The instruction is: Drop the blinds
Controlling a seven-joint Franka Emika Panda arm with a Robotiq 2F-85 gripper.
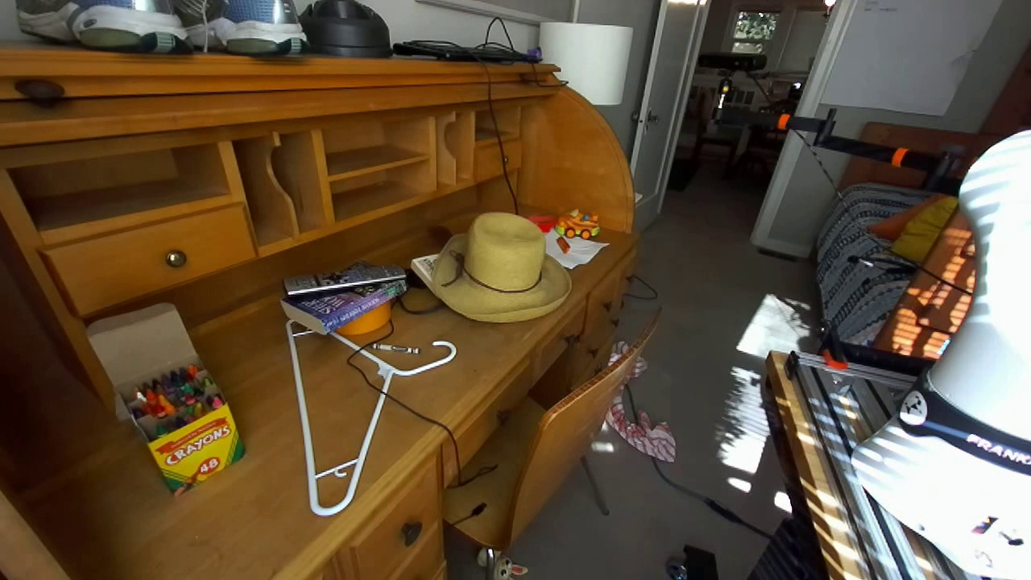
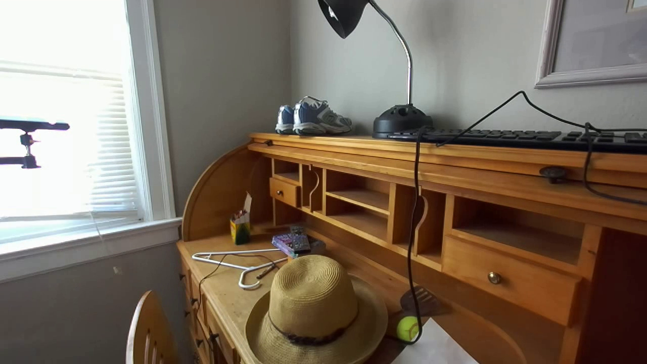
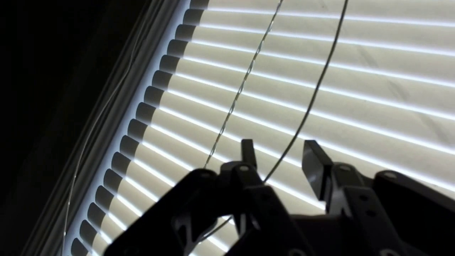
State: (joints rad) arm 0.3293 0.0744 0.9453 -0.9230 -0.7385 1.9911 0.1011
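The Robotiq gripper (image 3: 279,160) is hovering before the window blinds (image 3: 273,90), its jaws standing apart and seemingly gripping nothing; a dark cord (image 3: 317,87) is slanting across their gap, its depth unclear.

White slatted blinds (image 3: 284,89), down, backlit

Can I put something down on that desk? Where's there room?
The desk shows bare wood between the crayon box and the white hanger. A smaller patch lies toward the front, between hanger and straw hat. It's crowded around the books: an orange thing sits under them, the hanger close by.
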